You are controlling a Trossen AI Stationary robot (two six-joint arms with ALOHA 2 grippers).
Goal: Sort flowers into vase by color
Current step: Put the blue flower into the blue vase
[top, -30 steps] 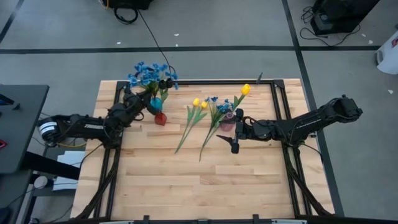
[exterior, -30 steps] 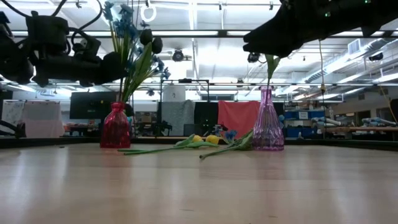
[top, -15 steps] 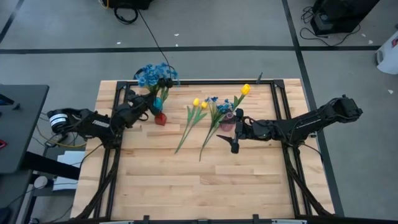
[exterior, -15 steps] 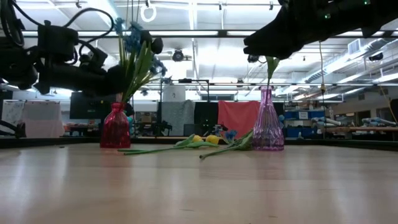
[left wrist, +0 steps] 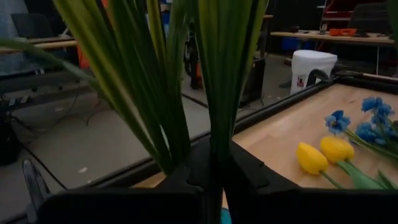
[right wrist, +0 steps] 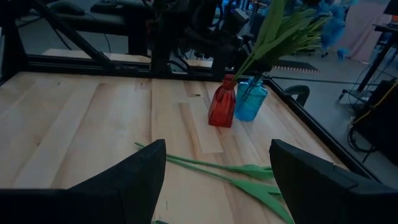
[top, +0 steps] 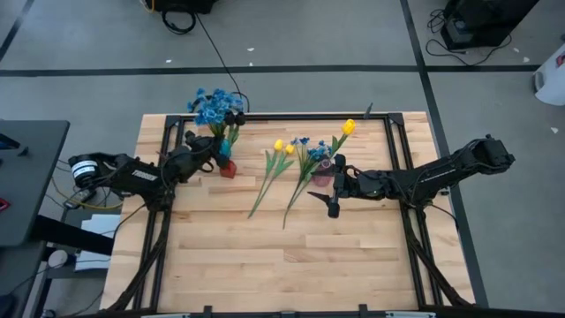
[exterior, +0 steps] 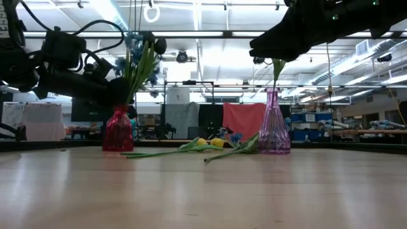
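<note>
My left gripper (top: pixel 210 152) is shut on a bunch of blue flowers (top: pixel 212 106) with long green stems and leaves (left wrist: pixel 214 93), just above a blue vase (right wrist: pixel 250 103) and a red vase (exterior: pixel 118 130). The stems' lower ends reach down to the blue vase's mouth. My right gripper (top: pixel 334 187) hangs open beside a purple vase (exterior: pixel 273 127), which holds one yellow tulip (top: pixel 349 126). Two yellow tulips (top: pixel 283 146) and blue blossoms (top: pixel 305 143) lie flat on the table between the vases. My left gripper pinches the bunch's stems (left wrist: pixel 214 146) between its two fingers (left wrist: pixel 249 174), below the leaves. The fingers come level from the table's left side and lie across the stems. The bunch stands nearly upright, blossoms on top, its lower ends at the blue vase (top: pixel 222 147).
A black frame rail (top: pixel 300 115) runs along the table's far edge and sides. The loose stems (top: pixel 265 190) stretch toward the near side in the middle. Bare wood (top: pixel 282 256) covers the near half of the table.
My left gripper has sunk toward the vases and tipped to level, still shut on the stems. The blue bunch has come down with it and stands more upright, its blossoms drawn closer together over the far rail.
</note>
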